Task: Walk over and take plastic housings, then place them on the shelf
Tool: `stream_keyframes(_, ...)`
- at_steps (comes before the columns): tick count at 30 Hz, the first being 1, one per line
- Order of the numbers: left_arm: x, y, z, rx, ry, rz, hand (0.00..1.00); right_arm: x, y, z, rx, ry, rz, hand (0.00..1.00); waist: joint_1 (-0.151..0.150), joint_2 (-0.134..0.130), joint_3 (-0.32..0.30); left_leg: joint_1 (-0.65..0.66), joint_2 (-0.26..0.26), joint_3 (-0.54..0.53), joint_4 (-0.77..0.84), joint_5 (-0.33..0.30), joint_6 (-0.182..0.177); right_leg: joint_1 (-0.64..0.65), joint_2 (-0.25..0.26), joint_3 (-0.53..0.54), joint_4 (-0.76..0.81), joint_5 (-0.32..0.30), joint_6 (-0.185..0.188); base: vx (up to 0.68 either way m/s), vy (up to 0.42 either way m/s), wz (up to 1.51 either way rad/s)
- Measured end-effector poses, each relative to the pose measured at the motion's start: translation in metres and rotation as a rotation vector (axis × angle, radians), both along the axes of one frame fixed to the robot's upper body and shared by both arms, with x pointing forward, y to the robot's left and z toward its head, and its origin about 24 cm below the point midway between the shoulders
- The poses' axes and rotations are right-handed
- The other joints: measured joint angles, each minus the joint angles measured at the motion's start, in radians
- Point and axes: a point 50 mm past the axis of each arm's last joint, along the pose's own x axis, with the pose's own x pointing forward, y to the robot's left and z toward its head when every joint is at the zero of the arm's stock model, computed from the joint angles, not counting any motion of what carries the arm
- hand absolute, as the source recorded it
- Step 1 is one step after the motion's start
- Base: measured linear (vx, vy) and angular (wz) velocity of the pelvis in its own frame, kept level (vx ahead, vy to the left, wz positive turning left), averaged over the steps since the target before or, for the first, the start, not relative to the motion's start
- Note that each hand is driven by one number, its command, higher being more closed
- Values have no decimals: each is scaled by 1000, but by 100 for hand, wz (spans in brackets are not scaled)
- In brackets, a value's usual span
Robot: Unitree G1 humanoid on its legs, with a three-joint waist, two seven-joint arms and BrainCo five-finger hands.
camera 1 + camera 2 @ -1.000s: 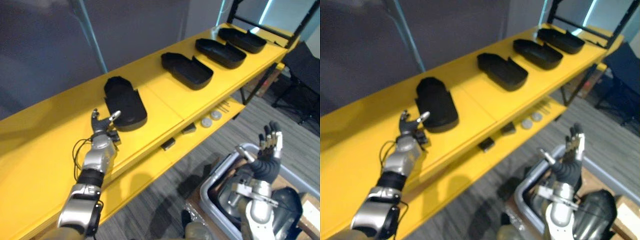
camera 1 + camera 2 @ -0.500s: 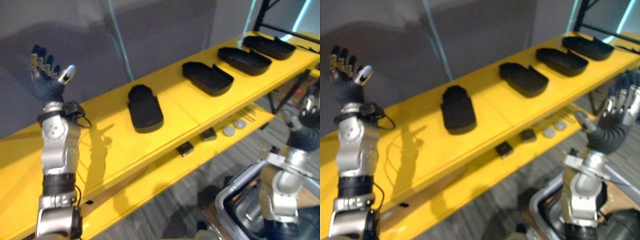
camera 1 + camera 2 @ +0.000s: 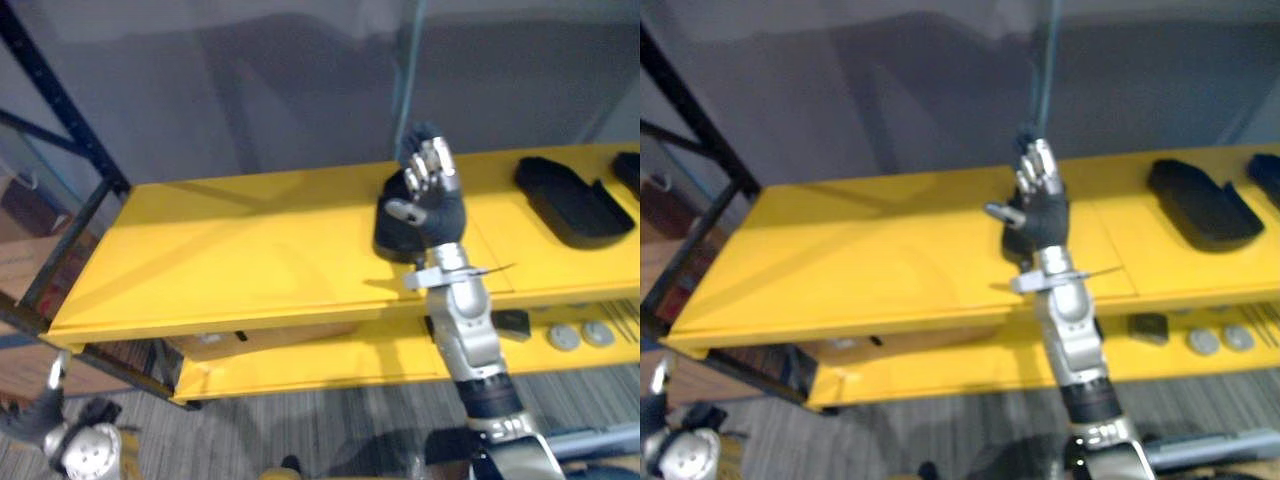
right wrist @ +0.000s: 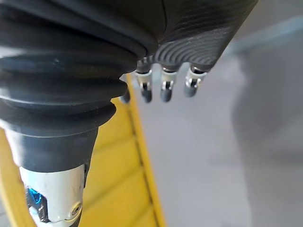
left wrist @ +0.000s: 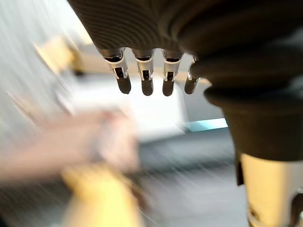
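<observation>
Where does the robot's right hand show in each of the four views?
Left eye view: right hand held up right of centre, in front of a black housing.
Right eye view: right hand held up near centre.
Right wrist view: its dark cover and fingers, seen close up.
Left wrist view: too blurred to tell.
Shared landmark: the yellow shelf.

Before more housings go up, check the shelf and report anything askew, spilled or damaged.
Nothing stands out. The black housings lie flat and apart on the yellow shelf, with nothing spilled. The right robot hand is raised, empty, in front of the leftmost housing, hiding part of it.
</observation>
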Motion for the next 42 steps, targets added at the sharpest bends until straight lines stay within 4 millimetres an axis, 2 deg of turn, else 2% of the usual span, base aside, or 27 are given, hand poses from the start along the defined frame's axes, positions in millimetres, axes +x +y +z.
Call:
stream_keyframes(3, -24, -21, -37, -163, 80, -75, 0, 4, 25, -14, -48, 81, 100, 0, 30, -15, -8, 0, -8, -2, -6, -2, 3, 4, -7, -2, 0, -4, 3, 30, 22, 9)
stream_keyframes(6, -31, -41, -66, -336, 109, -226, 0, 4, 47, -25, -101, 143, 169, 0, 28, -19, -10, 0, -9, 2, -7, -7, 10, 5, -10, 1, 0, -5, 6, 0, 0, 0)
stream_keyframes(9, -31, -64, -86, -475, 130, -373, 0, 10, 50, -43, -120, 233, 140, 0, 27, -14, -8, 1, 0, 26, -7, -8, 11, 4, -7, 4, 0, -5, 6, -2, -4, -2)
stream_keyframes(13, -36, -87, -103, -615, 150, -471, 0, 15, 46, -58, -150, 307, 21, 0, 26, -9, -2, 5, 8, 43, -7, -12, 6, -1, -3, 15, 0, -7, 5, 14, -3, -10)
stream_keyframes(15, -40, -97, -110, -677, 169, -499, 0, 16, 47, -72, -173, 363, -37, 0, 25, -5, 8, 18, 14, 74, -7, -9, -2, -1, -2, 31, 0, -8, 6, 24, 2, -21)
stream_keyframes(17, -38, -102, -112, -698, 178, -533, 0, 17, 44, -80, -199, 391, -90, 0, 23, -4, 13, 20, 13, 78, -7, -9, -4, -1, -3, 30, 0, -10, 9, 14, -7, -5)
stream_keyframes(22, -25, -110, -114, -728, 179, -594, 0, 18, 43, -84, -186, 417, -147, 0, 23, -16, 37, 20, 9, 81, -8, -10, -5, -1, -5, 29, 0, -11, 11, 0, 0, 0)
stream_keyframes(31, -23, -121, -121, -781, 222, -634, 0, 19, 38, -99, -185, 496, -195, 0, 17, -19, 39, 20, 7, 83, -9, -9, -6, 0, -11, 27, 0, -12, 12, 0, 0, 0)
stream_keyframes(35, -22, -120, -121, -781, 230, -640, 0, 22, 30, -104, -170, 531, -249, 0, -3, -22, 48, 20, 6, 83, -9, -9, -6, 0, -12, 27, 0, -12, 13, 0, 0, 0)
stream_keyframes(39, -13, -119, -120, -763, 237, -689, 0, 25, 17, -104, -135, 551, -321, 0, -7, -18, 55, 20, 5, 84, -9, -10, -7, -1, -13, 27, 0, -12, 13, 0, 0, 0)
stream_keyframes(42, -6, -119, -119, -757, 225, -699, 0, 25, 16, -104, -136, 557, -326, 0, -19, -16, 60, 20, 4, 84, -9, -10, -7, -1, -13, 27, 0, -12, 14, 0, 0, 0)
